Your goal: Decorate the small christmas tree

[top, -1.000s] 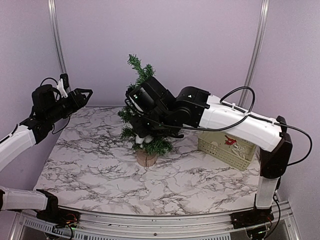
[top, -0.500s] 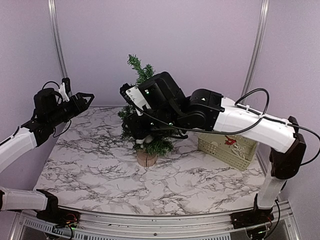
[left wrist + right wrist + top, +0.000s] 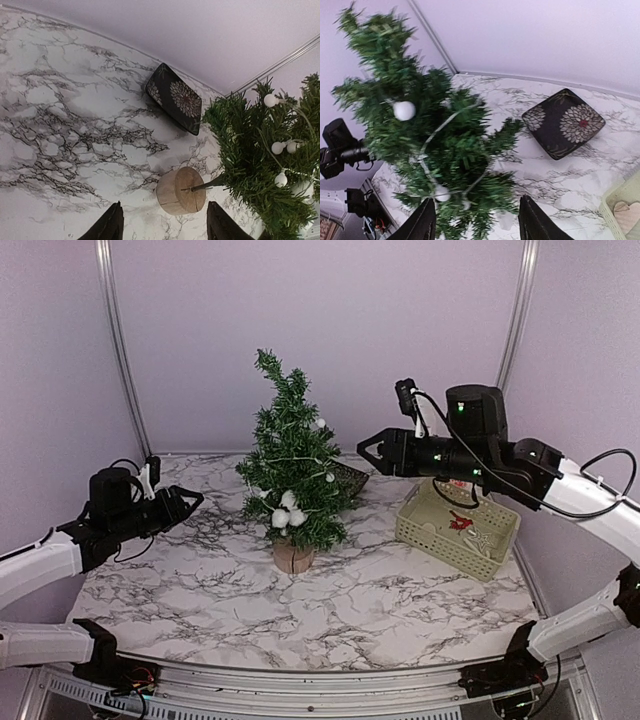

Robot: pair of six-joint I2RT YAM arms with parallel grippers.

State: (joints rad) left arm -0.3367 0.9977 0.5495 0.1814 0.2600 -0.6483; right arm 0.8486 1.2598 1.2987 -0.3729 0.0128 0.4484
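The small christmas tree (image 3: 290, 465), hung with white balls (image 3: 284, 517), stands mid-tabletop (image 3: 330, 610). The left gripper (image 3: 193, 502) and right gripper (image 3: 366, 452) flank it, both with jaws parted, holding nothing.

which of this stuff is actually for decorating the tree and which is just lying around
For the job:
- small christmas tree
- white balls already hung on it
- basket, which holds a red ornament and a wooden heart, probably the supply

Just lying about:
- dark flowered plate behind the tree, with nothing on it
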